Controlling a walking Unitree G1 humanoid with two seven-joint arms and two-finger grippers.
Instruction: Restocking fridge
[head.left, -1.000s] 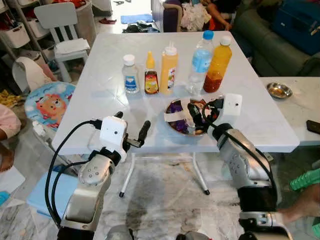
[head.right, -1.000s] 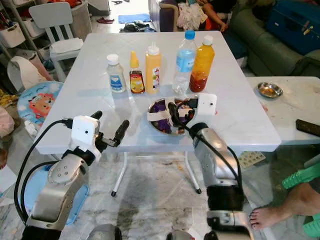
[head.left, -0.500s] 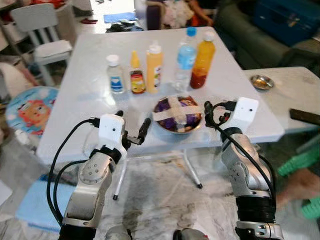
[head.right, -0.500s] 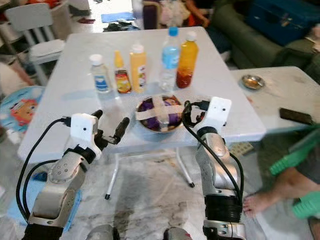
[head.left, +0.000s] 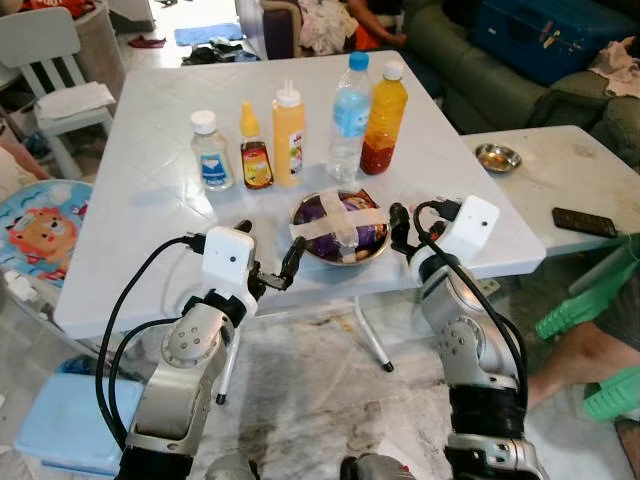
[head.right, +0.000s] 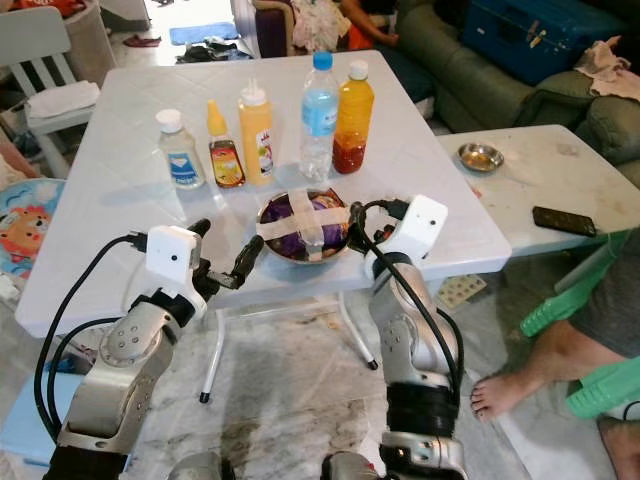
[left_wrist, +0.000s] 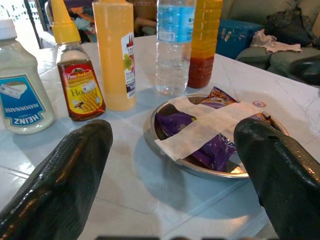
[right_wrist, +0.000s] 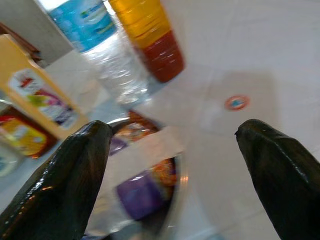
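Note:
A steel bowl (head.left: 340, 229) of purple snack packets, taped over with a white cross, sits near the white table's (head.left: 150, 200) front edge. Behind it stand a mayonnaise bottle (head.left: 211, 151), a honey bottle (head.left: 255, 160), a yellow squeeze bottle (head.left: 288, 137), a water bottle (head.left: 348, 118) and an orange sauce bottle (head.left: 382, 118). My left gripper (head.left: 268, 247) is open at the table edge, just left of the bowl (left_wrist: 210, 135). My right gripper (head.left: 404, 232) is open beside the bowl's right rim (right_wrist: 175, 170).
A lower side table (head.left: 560, 180) on the right carries a small metal dish (head.left: 497, 157) and a phone (head.left: 583, 222). A person's foot (head.left: 570, 362) and green plastic items (head.left: 590, 300) are on the floor at right. A white chair (head.left: 55, 60) and a bear-print stool (head.left: 35, 225) stand left.
The camera has shifted, so the table sits further left. My right gripper has drawn back from over the bowl to its right rim. The left gripper is nearer the bowl's left side.

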